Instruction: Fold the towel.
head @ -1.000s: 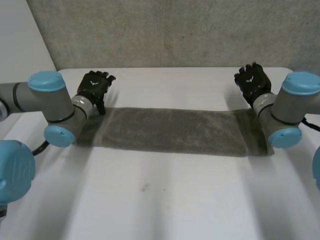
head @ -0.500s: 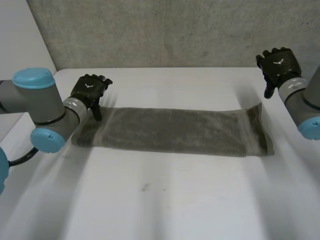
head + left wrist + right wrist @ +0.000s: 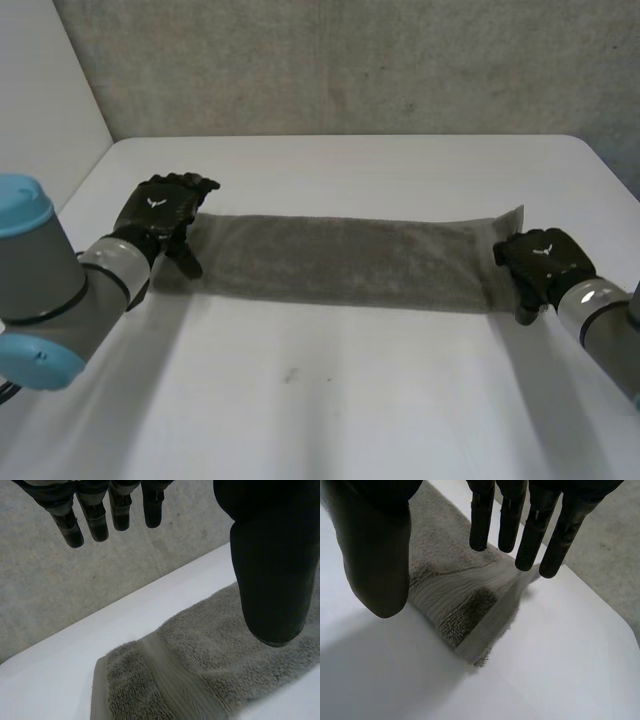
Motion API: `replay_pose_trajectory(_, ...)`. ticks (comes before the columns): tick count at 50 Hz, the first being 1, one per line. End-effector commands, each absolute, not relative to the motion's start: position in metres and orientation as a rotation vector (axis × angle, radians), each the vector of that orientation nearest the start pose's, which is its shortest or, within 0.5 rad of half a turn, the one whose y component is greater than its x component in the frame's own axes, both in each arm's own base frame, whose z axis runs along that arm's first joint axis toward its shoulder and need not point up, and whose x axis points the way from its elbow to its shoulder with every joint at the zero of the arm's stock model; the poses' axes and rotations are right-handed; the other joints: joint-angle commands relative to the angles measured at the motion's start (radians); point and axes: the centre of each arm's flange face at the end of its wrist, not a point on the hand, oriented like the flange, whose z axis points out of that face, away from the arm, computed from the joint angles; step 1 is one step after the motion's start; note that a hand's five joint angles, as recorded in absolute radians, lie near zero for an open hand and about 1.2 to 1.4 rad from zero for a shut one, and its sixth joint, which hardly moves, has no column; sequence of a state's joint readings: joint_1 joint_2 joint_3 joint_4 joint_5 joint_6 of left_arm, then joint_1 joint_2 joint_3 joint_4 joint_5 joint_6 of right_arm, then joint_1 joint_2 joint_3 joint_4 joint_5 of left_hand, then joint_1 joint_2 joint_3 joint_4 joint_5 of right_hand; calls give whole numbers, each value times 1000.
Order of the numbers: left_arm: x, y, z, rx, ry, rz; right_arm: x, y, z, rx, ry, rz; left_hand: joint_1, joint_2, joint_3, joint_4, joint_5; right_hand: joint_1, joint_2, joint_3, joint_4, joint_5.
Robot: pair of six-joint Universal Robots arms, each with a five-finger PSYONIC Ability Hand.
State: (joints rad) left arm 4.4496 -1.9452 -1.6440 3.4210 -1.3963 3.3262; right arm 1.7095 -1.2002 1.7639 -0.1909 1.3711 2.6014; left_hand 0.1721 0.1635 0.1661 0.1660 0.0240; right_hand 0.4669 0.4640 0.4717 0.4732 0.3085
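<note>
Head view: towel (image 3: 350,265) lies as a long grey strip across the table (image 3: 330,400), folded lengthwise and flat, except that its far right corner sticks up a bit. Left hand (image 3: 160,215) sits at the towel's left end, right hand (image 3: 540,262) at its right end, near corner. Grey wall (image 3: 350,60) runs behind the towel. From here I can't tell whether either hand touches the cloth.

Left wrist view: this gives the finger detail the head view lacks. Left hand (image 3: 270,565) is spread wide, with fingers (image 3: 95,522) straight and clear above the towel (image 3: 200,665) and nothing between them and the thumb. The thumb hangs over the towel's end; contact can't be judged. A woven band crosses the towel near that end, and the edge looks layered. The table (image 3: 60,680) shows beyond the end, then the wall (image 3: 75,580).

Right wrist view: right hand (image 3: 375,550) is also open – fingers (image 3: 482,520) straight, thumb well apart from them, gripping nothing. The towel (image 3: 465,595) end lies under the hand, between thumb and fingertips. It is rumpled here – the band creased, one corner turned up, a frayed tip on the table (image 3: 560,655).
</note>
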Motion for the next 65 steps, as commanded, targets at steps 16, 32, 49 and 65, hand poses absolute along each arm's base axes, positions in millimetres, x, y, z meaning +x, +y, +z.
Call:
replay_pose_trajectory(16,-230,-301,174,730,2419,-2151,169,-345,106,-1203,2433,-2032,3,12,9,9,-23,691,694,686,684,675)
replay_pose_trajectory(32,-228,-299,173,724,2419,-2150,57,-407,148,-1013,2757,-2313,2,11,8,9,-24,929,932,925,923,913)
replay_pose_trajectory(49,-228,-299,173,718,2414,-2152,255,-372,233,-1219,2013,-2480,2,11,8,9,-24,929,932,925,923,913)
replay_pose_trajectory(65,-228,-297,171,719,2421,-2144,429,-231,120,-1629,1642,-1975,2,11,8,9,-24,929,932,925,923,913)
